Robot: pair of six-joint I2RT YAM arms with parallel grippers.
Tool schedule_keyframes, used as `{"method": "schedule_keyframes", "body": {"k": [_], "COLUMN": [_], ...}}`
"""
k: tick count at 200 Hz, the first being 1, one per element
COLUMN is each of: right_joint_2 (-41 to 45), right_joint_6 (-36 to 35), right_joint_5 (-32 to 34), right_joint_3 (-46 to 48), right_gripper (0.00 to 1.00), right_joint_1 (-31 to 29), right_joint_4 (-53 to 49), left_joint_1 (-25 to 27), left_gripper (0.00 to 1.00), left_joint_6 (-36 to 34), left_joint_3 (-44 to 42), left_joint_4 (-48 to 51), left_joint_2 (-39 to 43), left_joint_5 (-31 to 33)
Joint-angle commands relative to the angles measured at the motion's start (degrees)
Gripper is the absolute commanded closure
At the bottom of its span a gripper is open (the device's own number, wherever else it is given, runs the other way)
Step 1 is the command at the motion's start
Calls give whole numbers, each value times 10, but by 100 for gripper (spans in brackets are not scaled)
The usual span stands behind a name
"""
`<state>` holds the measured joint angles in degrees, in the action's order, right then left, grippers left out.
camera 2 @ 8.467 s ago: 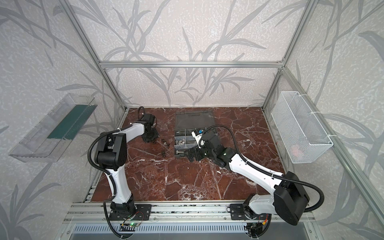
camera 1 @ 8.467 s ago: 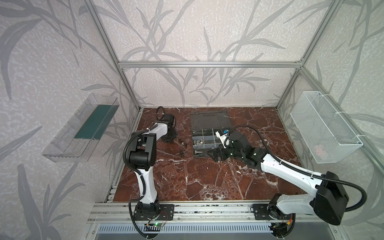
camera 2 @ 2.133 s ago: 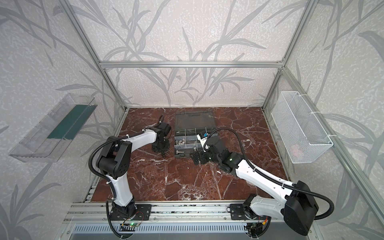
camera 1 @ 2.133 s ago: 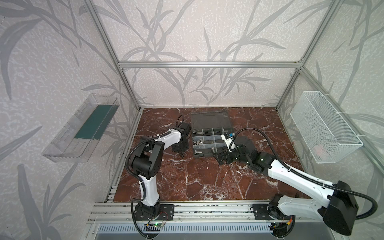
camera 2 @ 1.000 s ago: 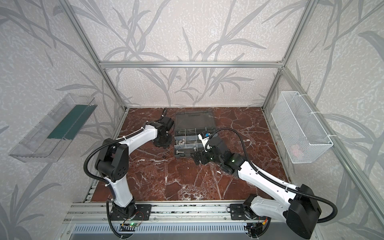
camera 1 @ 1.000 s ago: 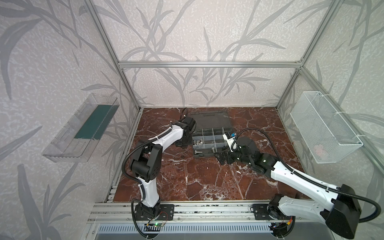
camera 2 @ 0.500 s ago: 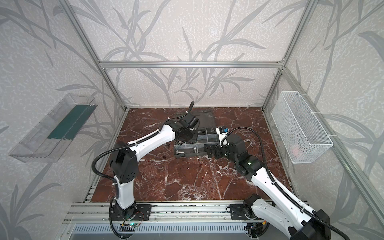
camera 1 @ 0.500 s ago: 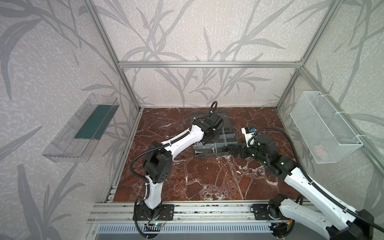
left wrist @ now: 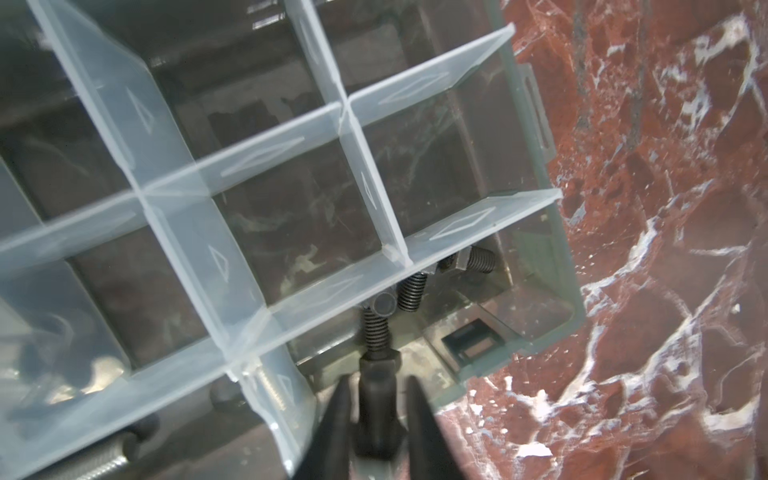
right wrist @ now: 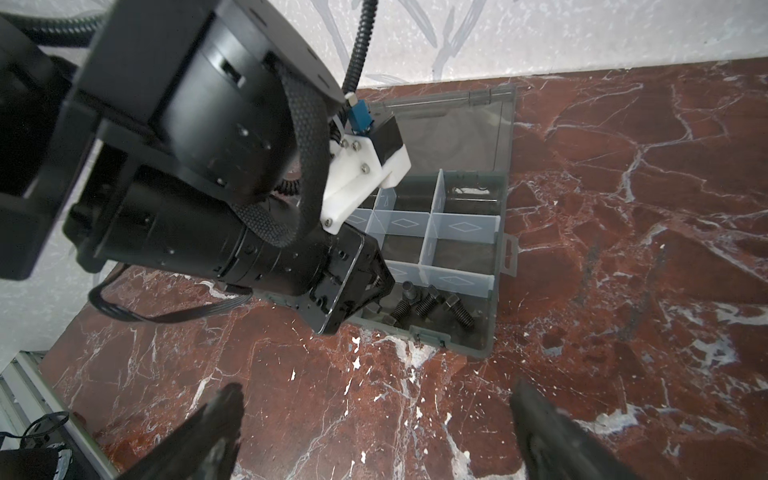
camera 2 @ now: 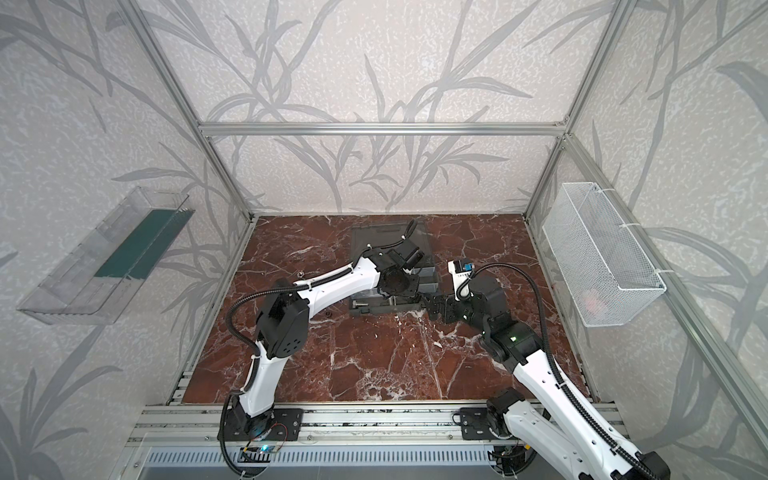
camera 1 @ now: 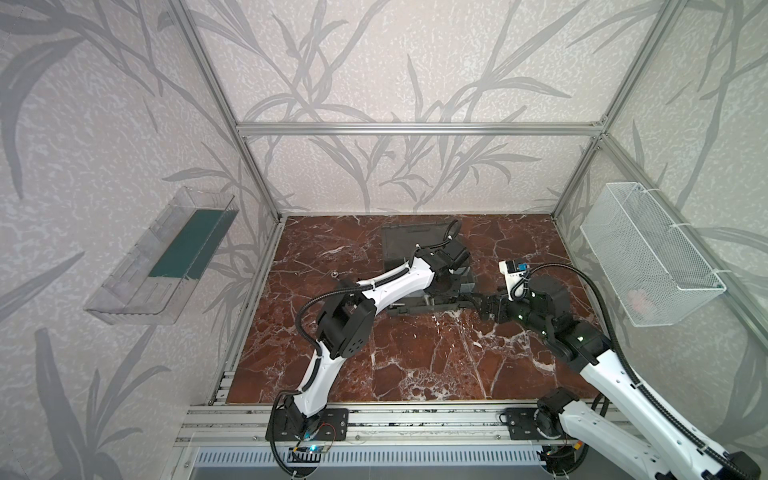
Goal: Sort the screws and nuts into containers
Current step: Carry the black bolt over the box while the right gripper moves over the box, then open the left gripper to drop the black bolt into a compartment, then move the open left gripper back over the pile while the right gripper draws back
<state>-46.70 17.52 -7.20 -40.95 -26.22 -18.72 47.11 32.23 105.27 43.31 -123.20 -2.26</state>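
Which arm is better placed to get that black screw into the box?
Left. The left gripper hangs over the dark grey plastic organizer case, the short black screw at its fingertips. The right gripper, open and empty, is over the red marble tabletop.

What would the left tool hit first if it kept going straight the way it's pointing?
Probably the black screw between the left tool's parted tips, then the other black screws lying in the corner compartment; depth is hard to judge.
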Motion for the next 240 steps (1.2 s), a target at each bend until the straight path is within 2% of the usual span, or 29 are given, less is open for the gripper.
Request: {"method": "schedule_keyframes", "body": {"k": [1,51,73,117,133,167,195,240], "right_joint_2": [1,-24,-40,-67,-79,-95,-93,-83], "right_joint_6": [-4,-7,-4,-3,0,3,4,2], "right_joint_5": [-12,-39,-51,-41,-38,-30,-23,-9], "right_joint_3": [6,2,0,-4,-4,-7,-8,-3], "right_gripper": [1,1,1,1,1,1,1,1], "right_joint_1": [2,2,-4,-37,-49,-76,-83,-83], "right_joint_4": [3,21,32,57,66,73,67,54], "left_joint_1": [-4,-40,-88,-202,-235,-290,-300,-298], "left_gripper": [65,43,35,29,31,43,49,53], "left_joint_6": [-5,-17,-18,-6,4,14,-9,-33], "left_joint_3": [5,-18,-88,-259,-297,-330,-289,-264], "left_joint_4": [20,85,78,4,-17,-74,-69,-97], "left_joint_2": [39,129,190,285,286,247,178,122], "left_joint_5": [26,104,111,91,84,61,46,13]}}
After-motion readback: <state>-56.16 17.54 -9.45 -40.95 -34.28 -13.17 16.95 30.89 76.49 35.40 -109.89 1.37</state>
